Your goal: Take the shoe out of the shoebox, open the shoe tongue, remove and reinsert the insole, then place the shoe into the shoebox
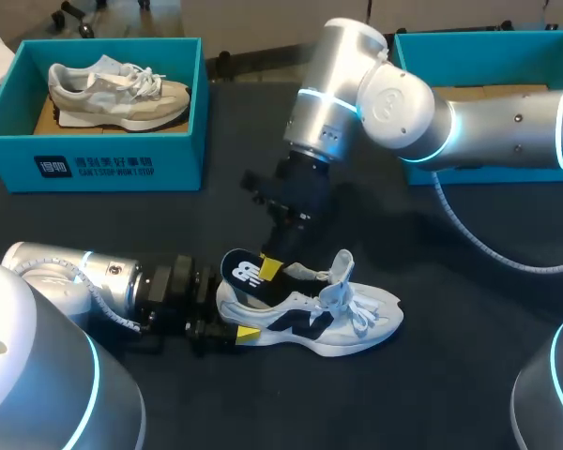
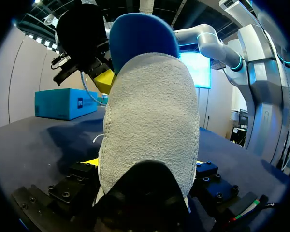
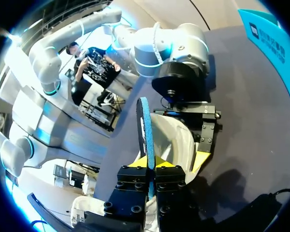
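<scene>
From above, the shoe (image 1: 347, 319) lies out on the table (image 1: 450, 394), so taking it out is done. The left gripper (image 1: 233, 317) is closed on the shoe's heel. The right gripper (image 1: 271, 267), just above the shoe's opening, pinches the insole (image 1: 244, 274), which sticks half out of the shoe. I cannot tell if the insole is coming out or going back in. Putting the shoe away is not done yet. Far behind the shoe to its left is a blue box (image 1: 122, 159) with a grey shoe (image 1: 117, 94) in it. Far behind it to the right is a second blue box (image 1: 488, 42). The table in front of the shoe gives room to move. In the left wrist view, the shoe's fuzzy heel sits between the fingers and blocks most of the way ahead, with the insole poking up above it. In the right wrist view, the insole stands thin between the pinching fingers, with the shoe right under them.
</scene>
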Available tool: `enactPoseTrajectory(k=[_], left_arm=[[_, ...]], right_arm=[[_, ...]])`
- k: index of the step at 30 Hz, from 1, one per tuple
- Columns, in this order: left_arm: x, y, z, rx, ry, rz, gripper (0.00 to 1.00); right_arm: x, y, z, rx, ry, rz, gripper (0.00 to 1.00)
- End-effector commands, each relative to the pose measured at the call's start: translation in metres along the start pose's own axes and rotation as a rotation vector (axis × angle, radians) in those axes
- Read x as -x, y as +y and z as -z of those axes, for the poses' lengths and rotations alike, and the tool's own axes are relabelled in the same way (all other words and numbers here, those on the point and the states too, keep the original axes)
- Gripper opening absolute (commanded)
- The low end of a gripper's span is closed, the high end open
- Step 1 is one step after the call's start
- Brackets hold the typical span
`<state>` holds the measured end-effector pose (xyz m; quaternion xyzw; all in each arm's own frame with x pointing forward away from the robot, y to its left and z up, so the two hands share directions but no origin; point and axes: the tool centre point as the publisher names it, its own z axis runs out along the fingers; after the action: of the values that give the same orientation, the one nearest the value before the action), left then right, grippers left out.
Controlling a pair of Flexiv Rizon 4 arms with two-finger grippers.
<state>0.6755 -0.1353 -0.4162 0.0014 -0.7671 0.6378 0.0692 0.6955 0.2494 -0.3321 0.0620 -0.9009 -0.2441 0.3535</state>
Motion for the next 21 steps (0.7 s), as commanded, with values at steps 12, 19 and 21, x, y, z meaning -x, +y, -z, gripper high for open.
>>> enactPoseTrajectory(k=[12,19,21], left_arm=[[0.0,-0.001,0.0,0.002,-0.001,0.001,0.0],[0.0,-0.001,0.0,0.002,-0.001,0.001,0.0],[0.0,-0.001,0.0,0.002,-0.001,0.001,0.0]], right_arm=[[-0.006,0.029,-0.003,-0.029,-0.009,0.08,0.0],[0.0,0.038,-0.011,-0.041,0.007,0.106,0.0],[0.001,0.038,-0.011,-0.04,0.008,0.108,0.0]])
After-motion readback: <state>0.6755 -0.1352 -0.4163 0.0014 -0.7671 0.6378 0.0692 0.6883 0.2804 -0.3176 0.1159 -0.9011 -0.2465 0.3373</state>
